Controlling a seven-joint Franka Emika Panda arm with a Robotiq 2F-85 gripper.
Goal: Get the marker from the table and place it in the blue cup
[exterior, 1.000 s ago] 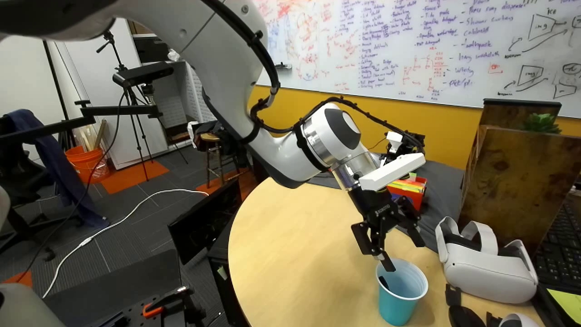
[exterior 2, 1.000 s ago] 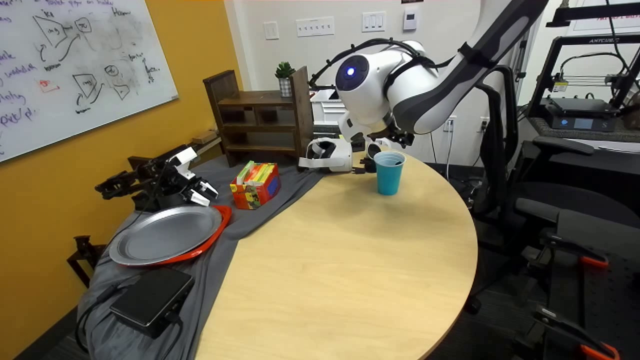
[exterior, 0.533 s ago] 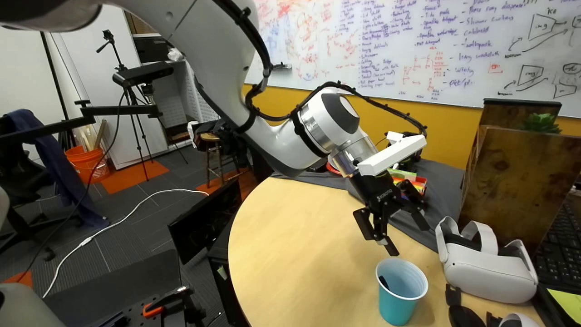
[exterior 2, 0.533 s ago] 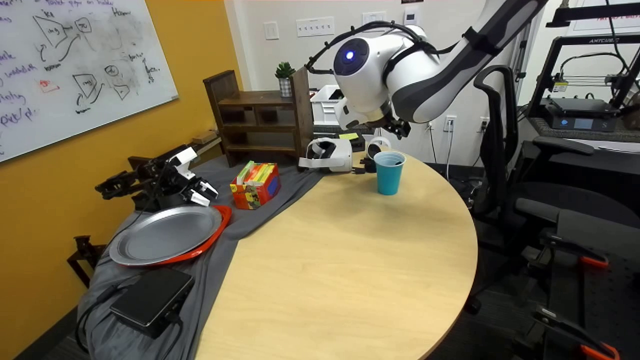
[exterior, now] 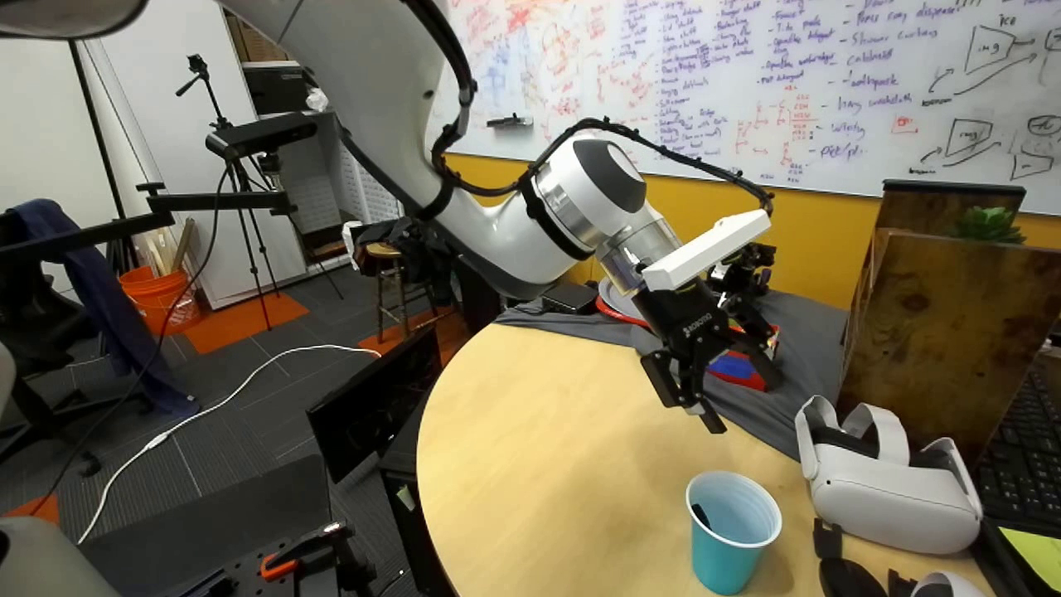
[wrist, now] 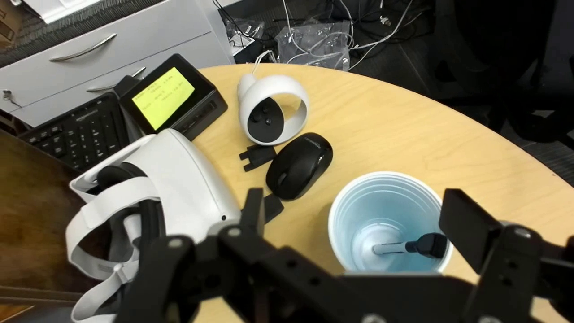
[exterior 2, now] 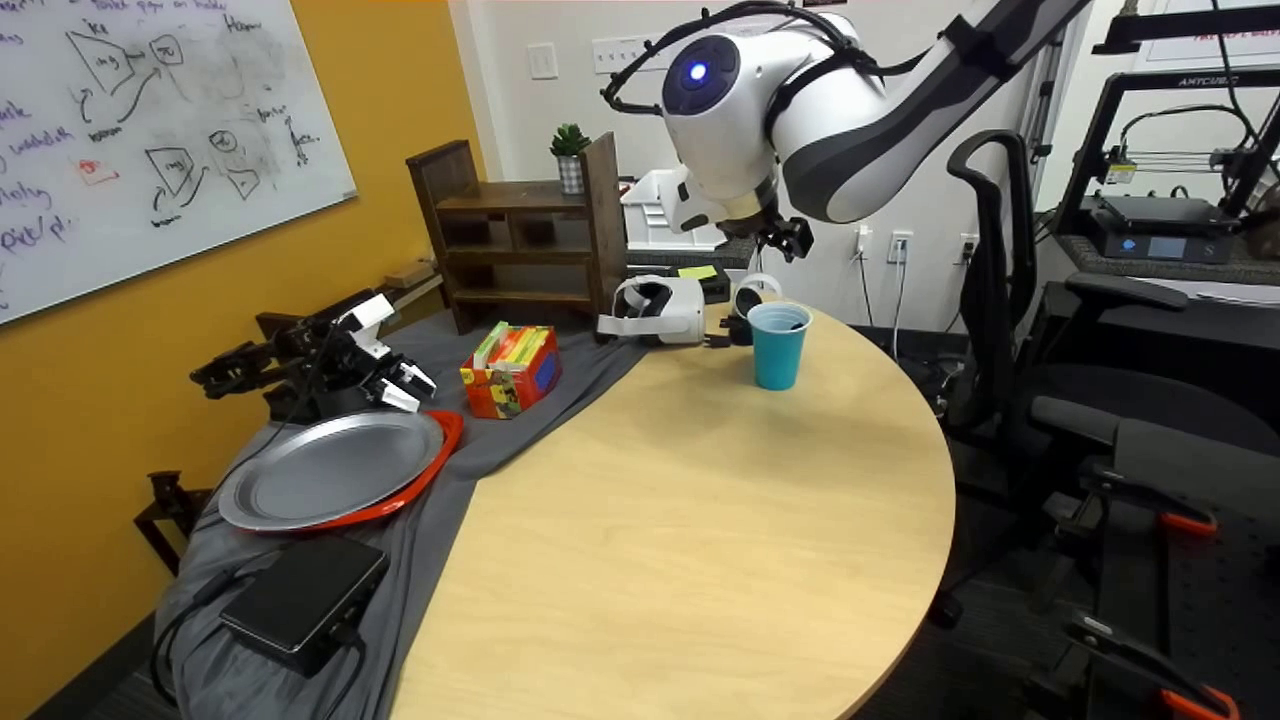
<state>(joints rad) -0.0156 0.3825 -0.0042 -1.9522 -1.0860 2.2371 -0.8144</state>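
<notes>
The blue cup [exterior: 723, 564] stands upright on the tan round table [exterior: 530, 448]; it also shows in an exterior view [exterior 2: 777, 352] and the wrist view [wrist: 381, 202]. The marker leans inside the cup, its dark end [wrist: 430, 245] against the inner wall near the rim and its pale end at the bottom. Its dark tip also shows in both exterior views [exterior: 700, 516] [exterior 2: 798, 326]. My gripper [exterior: 743, 400] is open and empty, above the cup and apart from it. In the wrist view the two fingers [wrist: 354, 202] stand wide apart, with the cup seen between them.
A white headset [exterior: 891, 502] lies beside the cup. A black mouse [wrist: 299, 166] and a white controller [wrist: 273, 107] lie near it. A wooden shelf [exterior 2: 594, 230], a red box [exterior 2: 512, 375] and a silver plate [exterior 2: 335, 470] stand on grey cloth.
My open gripper has risen up and away from the cup. Its fingertip was at the cup's rim in an exterior view. The cup and marker have not moved.
</notes>
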